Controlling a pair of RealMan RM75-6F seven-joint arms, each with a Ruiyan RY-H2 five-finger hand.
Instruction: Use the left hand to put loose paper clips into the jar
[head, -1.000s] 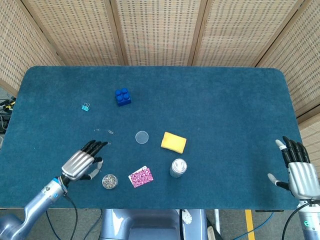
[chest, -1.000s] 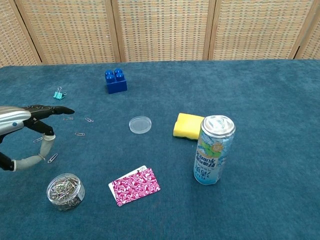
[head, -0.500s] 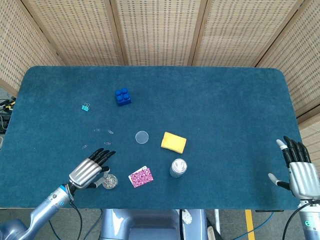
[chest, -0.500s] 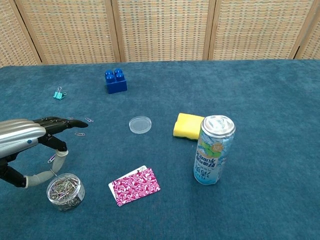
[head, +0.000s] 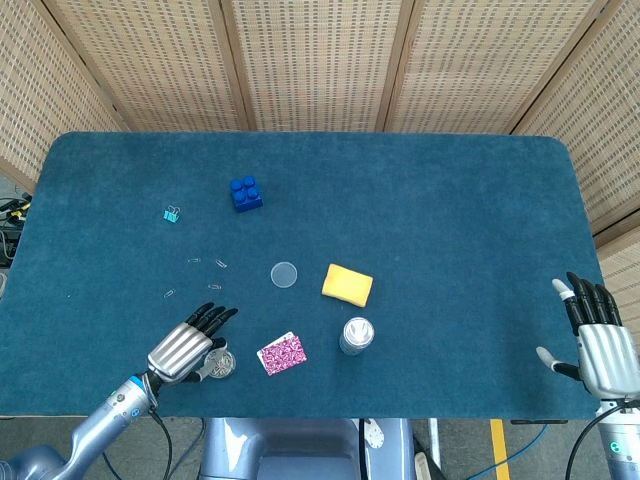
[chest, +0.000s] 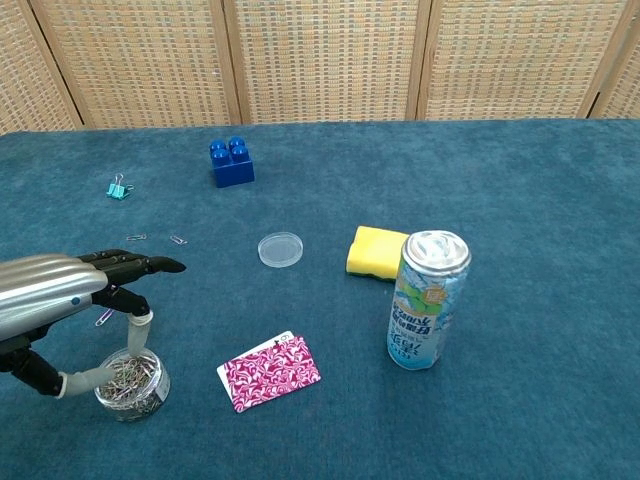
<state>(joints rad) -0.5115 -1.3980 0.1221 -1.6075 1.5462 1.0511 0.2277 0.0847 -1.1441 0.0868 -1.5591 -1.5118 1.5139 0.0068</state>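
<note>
The small clear jar (chest: 132, 381), full of paper clips, stands near the table's front left edge; in the head view the jar (head: 220, 363) is partly covered. My left hand (chest: 60, 298) hovers over it with the fingers stretched forward, one finger pointing down into the jar's mouth and the thumb by its left rim. I see no clip in that left hand (head: 188, 345). Loose paper clips (head: 194, 261) lie on the cloth beyond it, and one paper clip (chest: 104, 317) lies just under the fingers. My right hand (head: 598, 345) hovers open at the far right edge.
Round clear lid (chest: 280, 249), yellow sponge (chest: 378, 252), drink can (chest: 428, 300) and patterned pink card (chest: 270, 371) sit right of the jar. Blue brick (chest: 231, 162) and teal binder clip (chest: 118, 189) lie further back. The table's front edge (head: 300, 412) runs close in front of the jar.
My left hand has moved from the loose clips toward the front and right, ending over the jar with a finger dipped to its mouth. The right hand has stayed still.
</note>
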